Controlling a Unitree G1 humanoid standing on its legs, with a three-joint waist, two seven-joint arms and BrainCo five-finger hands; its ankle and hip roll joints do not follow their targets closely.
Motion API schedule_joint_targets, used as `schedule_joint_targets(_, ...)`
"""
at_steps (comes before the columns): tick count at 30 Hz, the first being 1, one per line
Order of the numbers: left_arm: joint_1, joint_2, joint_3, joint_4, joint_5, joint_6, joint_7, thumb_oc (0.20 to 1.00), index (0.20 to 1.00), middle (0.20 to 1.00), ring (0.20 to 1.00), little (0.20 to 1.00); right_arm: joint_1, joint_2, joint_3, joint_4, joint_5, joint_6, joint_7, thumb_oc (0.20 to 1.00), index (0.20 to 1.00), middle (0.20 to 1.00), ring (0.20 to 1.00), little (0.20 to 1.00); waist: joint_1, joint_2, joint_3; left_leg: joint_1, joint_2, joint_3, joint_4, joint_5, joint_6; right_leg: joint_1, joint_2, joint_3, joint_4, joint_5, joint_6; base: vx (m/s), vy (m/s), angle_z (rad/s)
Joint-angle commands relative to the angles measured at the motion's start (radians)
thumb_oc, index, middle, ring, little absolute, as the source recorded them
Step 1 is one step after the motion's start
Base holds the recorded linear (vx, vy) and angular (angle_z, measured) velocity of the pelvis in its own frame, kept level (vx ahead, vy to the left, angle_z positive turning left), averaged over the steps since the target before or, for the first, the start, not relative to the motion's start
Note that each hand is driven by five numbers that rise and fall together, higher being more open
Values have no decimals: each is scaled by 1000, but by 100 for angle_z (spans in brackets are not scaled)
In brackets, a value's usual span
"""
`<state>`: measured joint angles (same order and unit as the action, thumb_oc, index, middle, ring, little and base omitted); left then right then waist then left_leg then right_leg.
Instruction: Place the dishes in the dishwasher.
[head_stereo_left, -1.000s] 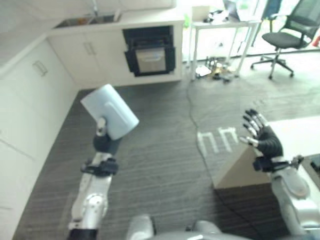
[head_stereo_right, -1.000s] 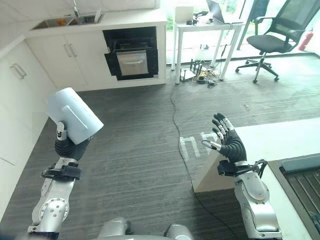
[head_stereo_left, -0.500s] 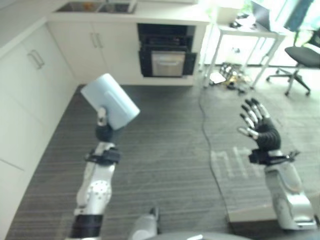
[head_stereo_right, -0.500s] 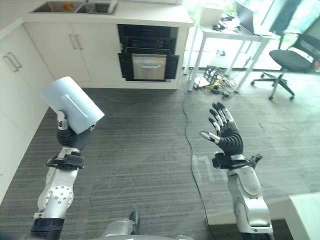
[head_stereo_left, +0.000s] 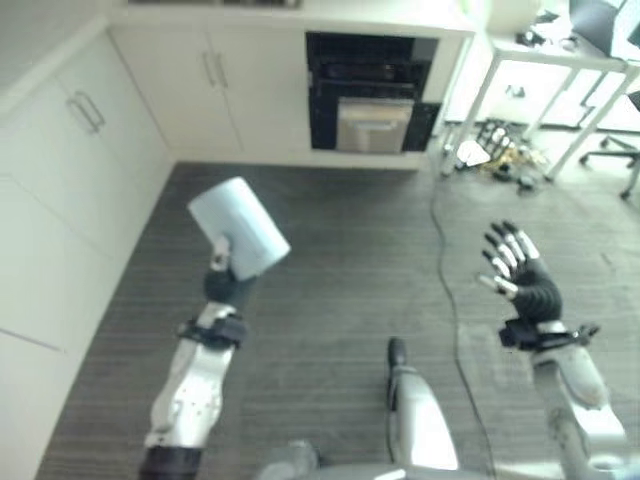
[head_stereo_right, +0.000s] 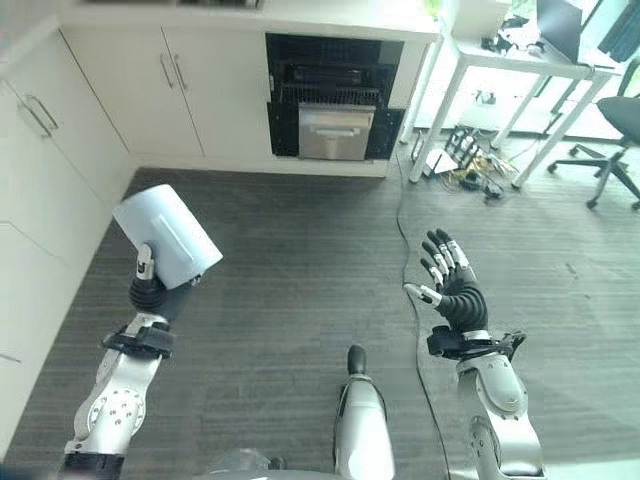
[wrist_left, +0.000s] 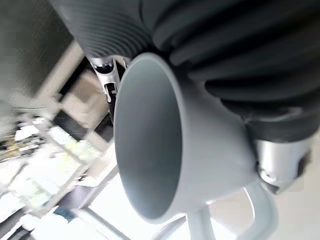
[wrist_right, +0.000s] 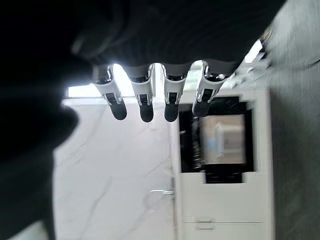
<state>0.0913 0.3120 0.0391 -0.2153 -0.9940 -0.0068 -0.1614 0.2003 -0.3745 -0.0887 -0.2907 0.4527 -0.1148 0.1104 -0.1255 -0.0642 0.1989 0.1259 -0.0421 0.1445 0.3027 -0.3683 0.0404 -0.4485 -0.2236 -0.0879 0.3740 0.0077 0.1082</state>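
A pale blue mug (head_stereo_left: 238, 226) is held up over the dark floor, tilted, with my left hand (head_stereo_left: 222, 285) shut on it from below. In the left wrist view the mug (wrist_left: 150, 140) shows its hollow inside and its handle, pressed against my left hand (wrist_left: 225, 45). My right hand (head_stereo_right: 455, 295) is raised at the right, open, its fingers (wrist_right: 145, 102) straight and holding nothing. The dishwasher (head_stereo_right: 335, 110) is a black opening in the white cabinets at the far side, its door partly down and a rack showing; it is also ahead in the right wrist view (wrist_right: 222, 140).
White cabinets (head_stereo_left: 70, 190) run along the left and the far wall. A white table (head_stereo_right: 510, 75) stands at the back right with clutter (head_stereo_right: 465, 155) under it and an office chair (head_stereo_right: 620, 120) beyond. Grey carpet (head_stereo_right: 300, 280) lies between me and the dishwasher.
The camera has moved: the dishwasher now stands nearer and more central, and the white counter at the right has left the view. Both hands keep their poses, the mug still held.
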Motion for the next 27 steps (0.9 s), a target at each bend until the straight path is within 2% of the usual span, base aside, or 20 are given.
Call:
schedule_joint_targets(1, -26, 46, 19, -122, -57, -52, -26, 200, 200, 200, 200, 200, -69, -42, -29, -48, 16, -53, -34, 1000, 1000, 1000, 1000, 1000, -1, 5, -78, -59, 103, -18, -3, 48, -76, 125, 0, -25, -74, 13, 79, 354, -302, 27)
schedule_joint_targets(3, -17, 43, 24, -136, -65, -50, -21, 200, 200, 200, 200, 200, -75, -54, -28, -53, 22, -47, -36, 1000, 1000, 1000, 1000, 1000, -6, 16, -90, -30, 118, -23, -3, 66, -95, 143, 23, -27, -74, 10, 62, 307, -264, -5)
schedule_joint_targets(6, -2, 29, 29, -156, -68, -42, -9, 200, 200, 200, 200, 200, -67, -68, -36, -62, 37, -36, -22, 1000, 1000, 1000, 1000, 1000, -12, 46, -107, -4, 167, -26, -3, 249, -147, 169, 89, -24, -74, -28, 21, 276, -249, -46)
schedule_joint_targets(7, 4, 21, 27, -155, -76, -46, -6, 200, 200, 200, 200, 200, -64, -74, -38, -59, 39, -30, -4, 1000, 1000, 1000, 1000, 1000, -10, 47, -111, 10, 198, -20, -3, 380, -177, 188, 109, -18, -74, -49, -2, 253, -236, -47)
schedule_joint_targets(8, 3, 14, 25, -151, -78, -54, -5, 200, 200, 200, 200, 200, -68, -78, -36, -56, 40, -26, 6, 1000, 1000, 1000, 1000, 1000, -5, 38, -111, 15, 203, -16, -3, 437, -187, 203, 113, -11, -74, -59, -15, 281, -273, -49)
schedule_joint_targets(9, 3, 8, 25, -147, -78, -65, -7, 200, 200, 200, 200, 200, -72, -82, -32, -48, 39, -27, 18, 1000, 1000, 1000, 1000, 1000, 6, 24, -105, 7, 184, -28, 32, 464, -186, 222, 115, 5, -74, -72, -29, 227, -229, -48)
schedule_joint_targets(11, 12, -3, 24, -143, -76, -76, -11, 200, 200, 200, 200, 200, -77, -84, -27, -38, 38, -30, 31, 1000, 1000, 1000, 1000, 1000, 22, 13, -93, -69, 155, -46, 155, 476, -178, 259, 130, 25, -74, -92, -49, 203, -199, -55)
schedule_joint_targets(12, 10, -11, 21, -133, -71, -71, -20, 200, 200, 200, 200, 200, -83, -85, -25, -29, 40, -33, 18, 1000, 1000, 1000, 1000, 1000, 45, -2, -73, -171, 139, -35, 196, 451, -151, 300, 134, 35, -74, -111, -53, 199, -142, -40)
schedule_joint_targets(14, 11, -11, 23, -126, -75, -67, -26, 200, 200, 200, 200, 200, -97, -86, -24, -19, 46, -29, 15, 1000, 1000, 1000, 1000, 1000, 61, 0, -63, -194, 137, -3, 114, 421, -132, 323, 142, 36, -74, -132, -45, 204, -3, -28)
schedule_joint_targets(15, 15, -8, 25, -122, -78, -72, -31, 200, 200, 200, 200, 200, -105, -83, -21, -14, 40, -23, 22, 1000, 1000, 1000, 1000, 1000, 67, 14, -56, -194, 156, 30, -3, 428, -133, 341, 154, 36, -74, -152, -35, 219, 176, -24)
schedule_joint_targets(16, 16, -4, 23, -117, -81, -81, -32, 200, 200, 200, 200, 200, -109, -79, -19, -11, 32, -22, 28, 1000, 1000, 1000, 1000, 1000, 72, 42, -45, -258, 194, 29, -3, 391, -138, 360, 179, 35, -74, -170, -28, 237, 229, -46)
schedule_joint_targets(18, 14, -5, 17, -109, -82, -96, -30, 200, 200, 200, 200, 200, -105, -76, -13, -11, 23, -21, 34, 1000, 1000, 1000, 1000, 1000, 82, 70, -41, -357, 230, -8, -3, 352, -152, 386, 200, 35, -74, -195, -19, 253, 245, -8)
schedule_joint_targets(20, 18, -12, 13, -82, -84, -118, -39, 200, 200, 200, 200, 200, -98, -80, -11, -9, 25, -24, 46, 1000, 1000, 1000, 1000, 1000, 92, 87, -43, -425, 266, -22, -3, 388, -178, 439, 218, 40, -74, -237, -20, 293, 239, -8)
schedule_joint_targets(23, 34, -9, 30, -77, -102, -122, -58, 200, 200, 200, 200, 200, -80, -94, -27, -15, 36, -26, 62, 1000, 1000, 1000, 1000, 1000, 98, 91, -52, -444, 303, 13, -3, 382, -183, 482, 196, 20, -74, -269, -11, 228, 219, -55)
schedule_joint_targets(27, 23, 1, 54, -78, -120, -120, -41, 200, 200, 200, 200, 200, -61, -99, -47, -35, 54, -16, 76, 1000, 1000, 1000, 1000, 1000, 102, 79, -76, -410, 281, 33, -3, 340, -155, 514, 150, 19, -74, -273, 16, 225, 308, -37)
